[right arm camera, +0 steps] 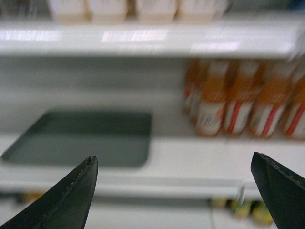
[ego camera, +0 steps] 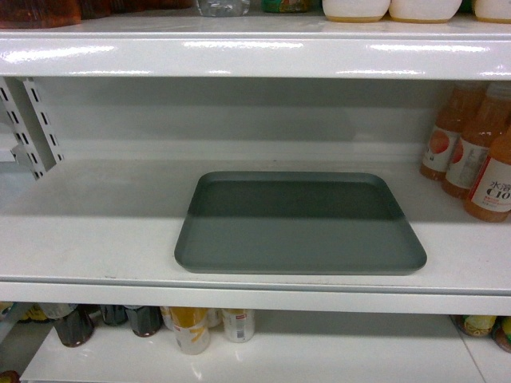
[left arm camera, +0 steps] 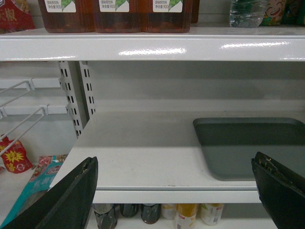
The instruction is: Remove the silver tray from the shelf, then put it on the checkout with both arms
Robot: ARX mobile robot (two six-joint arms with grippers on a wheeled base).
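Note:
The silver tray (ego camera: pixel 299 223) lies flat and empty on the white shelf (ego camera: pixel 88 239), near its front lip. In the left wrist view the silver tray (left arm camera: pixel 248 145) is at the right on the shelf (left arm camera: pixel 138 148); my left gripper (left arm camera: pixel 174 164) hangs open in front of the shelf edge, left of the tray, holding nothing. The right wrist view is blurred: the silver tray (right arm camera: pixel 86 138) sits at the left, and my right gripper (right arm camera: pixel 174 162) stands open before the shelf (right arm camera: pixel 190 160), right of the tray. Neither gripper shows in the head view. The checkout is out of view.
Orange juice bottles (ego camera: pixel 479 155) stand at the shelf's right end, close to the tray's right side. A shelf board (ego camera: pixel 255 52) hangs above with bottles on it. Cans and bottles (ego camera: pixel 192 327) stand on the shelf below. Perforated uprights (left arm camera: pixel 76 95) and wire racks (left arm camera: pixel 19 114) are at the left.

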